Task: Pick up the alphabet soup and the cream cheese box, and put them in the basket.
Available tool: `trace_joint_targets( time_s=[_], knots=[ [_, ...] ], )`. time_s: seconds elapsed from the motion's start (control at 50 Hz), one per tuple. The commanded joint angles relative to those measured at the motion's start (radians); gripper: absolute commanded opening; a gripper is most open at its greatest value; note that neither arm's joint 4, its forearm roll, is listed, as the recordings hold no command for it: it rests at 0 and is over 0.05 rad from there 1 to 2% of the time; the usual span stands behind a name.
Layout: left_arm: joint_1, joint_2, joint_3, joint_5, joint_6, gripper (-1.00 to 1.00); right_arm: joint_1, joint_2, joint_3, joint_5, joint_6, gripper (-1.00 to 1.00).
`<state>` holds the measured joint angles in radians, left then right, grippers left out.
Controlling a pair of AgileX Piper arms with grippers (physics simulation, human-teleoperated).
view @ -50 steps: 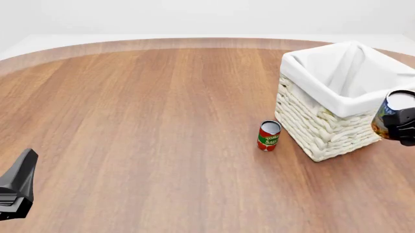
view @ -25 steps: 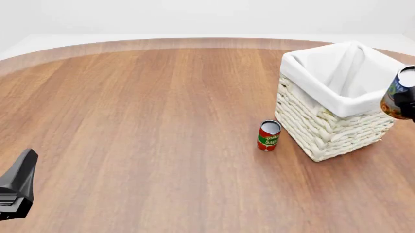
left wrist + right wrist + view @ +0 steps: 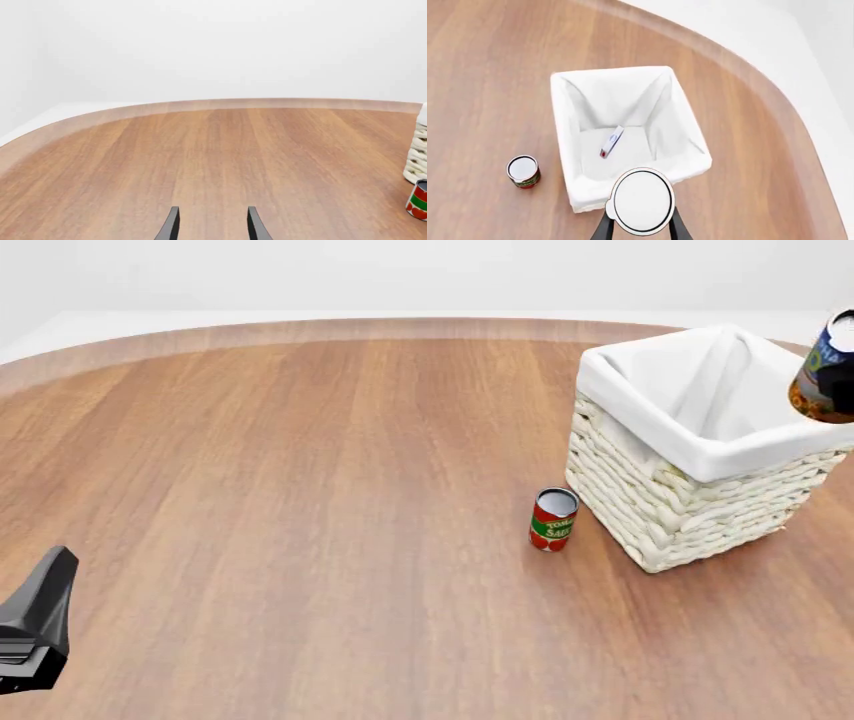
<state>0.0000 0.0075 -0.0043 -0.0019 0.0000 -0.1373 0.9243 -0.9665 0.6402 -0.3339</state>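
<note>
Your right gripper [image 3: 639, 226] is gripping the alphabet soup [image 3: 642, 201] above the basket [image 3: 569, 195], where the cream cheese box [image 3: 612, 141] is lying; your left gripper [image 3: 211, 227] is hanging narrowly parted.

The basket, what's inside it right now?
The basket holds one small box lying on its white liner's floor. Nothing else shows; the held can covers the near rim.

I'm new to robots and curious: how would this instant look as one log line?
right gripper: holds soup can above basket | cream cheese box: in basket | left gripper: open, idle
</note>
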Motion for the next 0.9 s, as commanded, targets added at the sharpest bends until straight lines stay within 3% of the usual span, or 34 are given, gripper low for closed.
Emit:
trace_joint_targets(
  time_s=[0.02,0.9],
  knots=[
    [0.0,0.0,0.0,0.0,0.0,1.0,0.011,0.071,-0.062,-0.041,0.023,-1.0],
    [0.0,0.0,0.0,0.0,0.0,1.0,0.052,0.312,-0.151,-0.142,0.026,-1.0]
  ],
)
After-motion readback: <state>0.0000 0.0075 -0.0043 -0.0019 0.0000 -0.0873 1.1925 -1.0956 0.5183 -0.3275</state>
